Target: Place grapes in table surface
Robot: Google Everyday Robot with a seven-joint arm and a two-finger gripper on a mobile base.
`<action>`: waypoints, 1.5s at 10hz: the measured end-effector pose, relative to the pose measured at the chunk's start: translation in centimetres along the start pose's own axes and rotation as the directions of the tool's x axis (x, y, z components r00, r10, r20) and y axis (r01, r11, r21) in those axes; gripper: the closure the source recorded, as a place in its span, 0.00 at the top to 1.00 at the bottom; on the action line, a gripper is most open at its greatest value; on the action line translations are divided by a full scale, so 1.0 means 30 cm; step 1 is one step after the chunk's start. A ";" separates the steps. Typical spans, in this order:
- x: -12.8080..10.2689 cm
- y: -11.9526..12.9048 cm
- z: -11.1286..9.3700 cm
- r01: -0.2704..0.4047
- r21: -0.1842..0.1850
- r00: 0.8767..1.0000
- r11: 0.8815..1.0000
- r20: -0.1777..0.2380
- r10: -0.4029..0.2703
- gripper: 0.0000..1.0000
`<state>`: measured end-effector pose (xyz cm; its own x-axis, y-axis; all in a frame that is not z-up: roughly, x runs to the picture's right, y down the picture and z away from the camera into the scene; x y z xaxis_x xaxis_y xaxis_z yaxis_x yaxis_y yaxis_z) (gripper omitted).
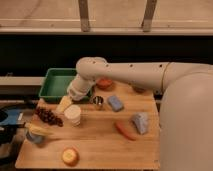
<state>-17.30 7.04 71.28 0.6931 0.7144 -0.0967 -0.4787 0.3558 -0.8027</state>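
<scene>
Grapes (48,116) lie on the table surface (100,145) near its left edge, long axis slanting down toward the white cup (73,115); the gripper (64,104) hangs just beside their upper-right; whether it is parted or closed, I cannot tell.

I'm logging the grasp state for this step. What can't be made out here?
Camera view:
- Gripper, above the table surface between the green tray and the white cup: its state cannot be told from this angle.
- Grapes, left of the cup: single berries too small to count.
- Reddish item: mostly hidden behind the arm.
- Table's right edge: covered by the robot's body.
</scene>
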 end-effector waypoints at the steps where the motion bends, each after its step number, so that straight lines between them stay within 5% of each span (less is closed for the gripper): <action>1: -0.018 -0.007 0.027 0.012 -0.016 1.000 1.000 -0.004 -0.012 0.80; 5: -0.186 -0.030 0.220 0.093 -0.106 0.995 0.990 -0.033 -0.097 0.80; 9: -0.184 -0.050 0.335 0.111 -0.164 0.989 0.980 -0.079 -0.125 0.80; 15: -0.193 -0.044 0.347 0.114 -0.168 0.988 0.979 -0.084 -0.130 0.80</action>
<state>-26.30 8.72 79.02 0.7919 0.6093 -0.0406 -0.2990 0.3289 -0.8958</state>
